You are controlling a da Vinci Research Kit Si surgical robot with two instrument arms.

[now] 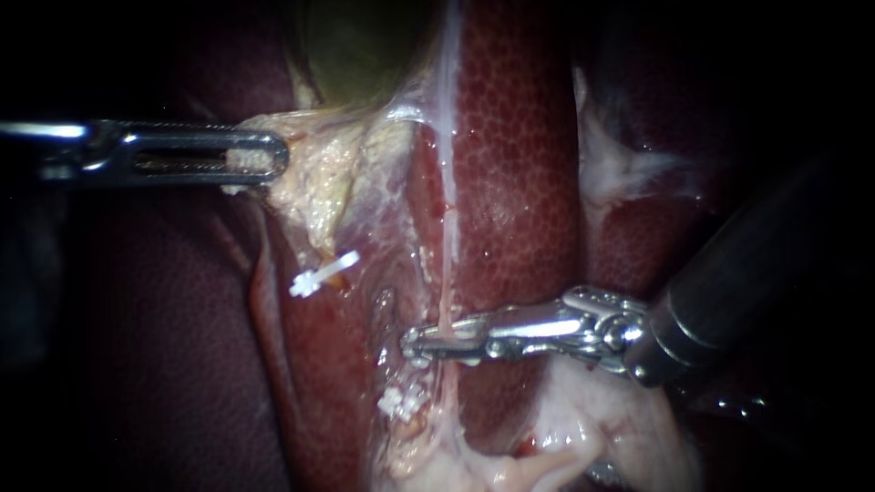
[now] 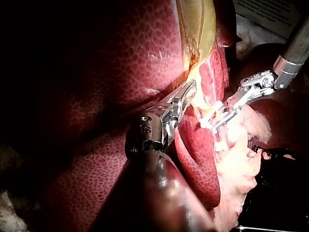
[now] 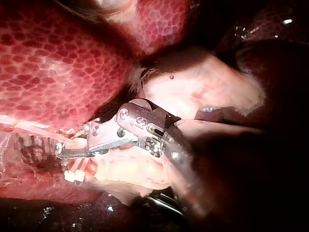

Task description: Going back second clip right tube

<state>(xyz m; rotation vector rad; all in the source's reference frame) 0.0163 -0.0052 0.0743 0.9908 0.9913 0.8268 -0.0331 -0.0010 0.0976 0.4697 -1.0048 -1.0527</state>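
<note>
The right tube (image 1: 447, 228) is a thin pale strand running down over the liver (image 1: 519, 182). My right instrument (image 1: 415, 344) comes in from the right and its jaws straddle this tube, open, with a narrow gap showing in the left wrist view (image 2: 208, 123). White clips sit lower on a separate stump left of this strand, just below the jaws (image 3: 60, 152). Another white clip (image 1: 324, 273) sits on the left strand. My left instrument (image 1: 260, 164) is shut on pale yellow gallbladder tissue (image 1: 319, 173) and holds it toward the left.
The greenish gallbladder (image 1: 365, 46) lies at the top, above the gripped tissue. Pale fatty tissue (image 1: 583, 428) bulges beneath the right instrument's wrist. Dark red liver fills the left side (image 1: 164, 346).
</note>
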